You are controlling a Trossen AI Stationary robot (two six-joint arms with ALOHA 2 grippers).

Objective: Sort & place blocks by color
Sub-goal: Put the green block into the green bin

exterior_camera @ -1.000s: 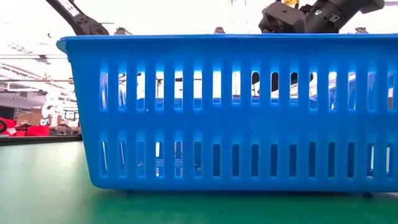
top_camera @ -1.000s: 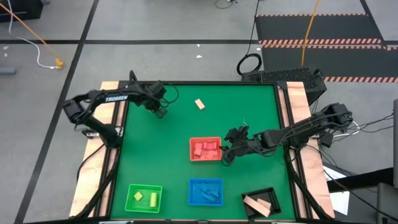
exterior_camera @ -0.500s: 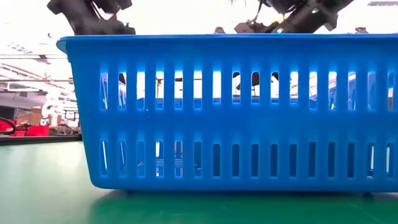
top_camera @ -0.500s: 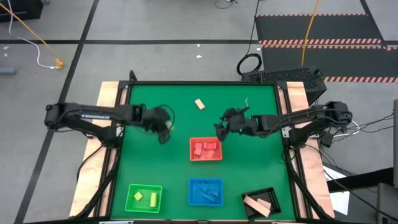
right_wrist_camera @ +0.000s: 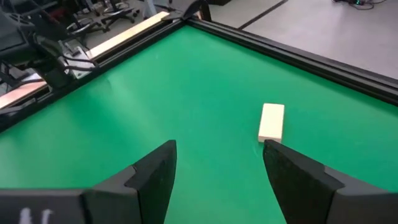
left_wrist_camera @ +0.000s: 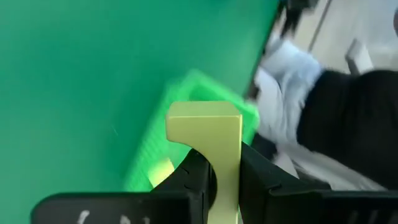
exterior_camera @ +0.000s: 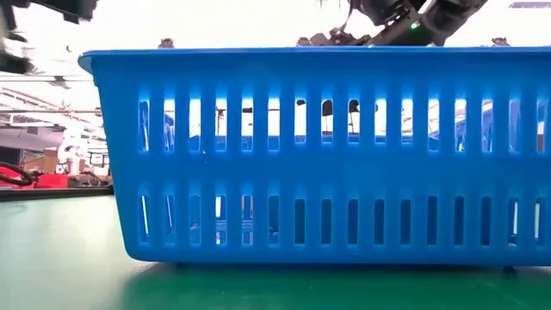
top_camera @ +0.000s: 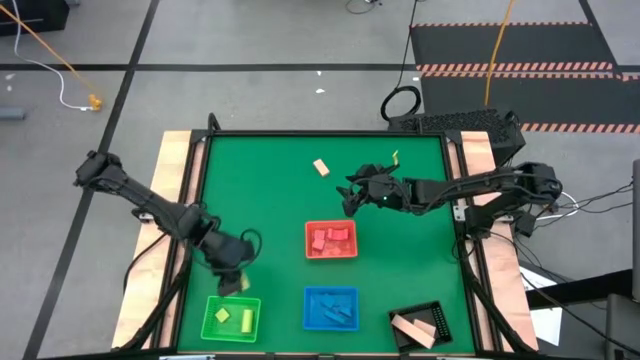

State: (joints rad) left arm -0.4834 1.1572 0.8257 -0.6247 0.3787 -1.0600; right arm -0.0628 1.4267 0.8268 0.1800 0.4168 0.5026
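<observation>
I am carrying a yellow block (left_wrist_camera: pixel 205 134) in the left claw (top_camera: pixel 232 277), whose fingers are pinching it from both sides, and I am holding it just above the far edge of the green tray (top_camera: pixel 231 317) at the near left of the bench (top_camera: pixel 260 190). That tray is already holding two yellow pieces (top_camera: pixel 233 318), so I judge this step to be the drop of another yellow one into its own colour. The next move, as I see it, calls for bringing the claw a little further over the tray's middle, lowering it, and spreading the fingers so the block falls inside the rim rather than on it. Meanwhile I am reaching with the right claw (right_wrist_camera: pixel 217 163), its fingers spread wide and holding nothing, toward the plain tan block (right_wrist_camera: pixel 272 122) lying alone on the far part of the bench. That block is sitting ahead of the fingers, not yet between them, so the right arm needs to advance and descend before closing. The red tray (top_camera: pixel 330 240), blue tray (top_camera: pixel 331 308) and black tray (top_camera: pixel 419 327) are each already holding pieces.
</observation>
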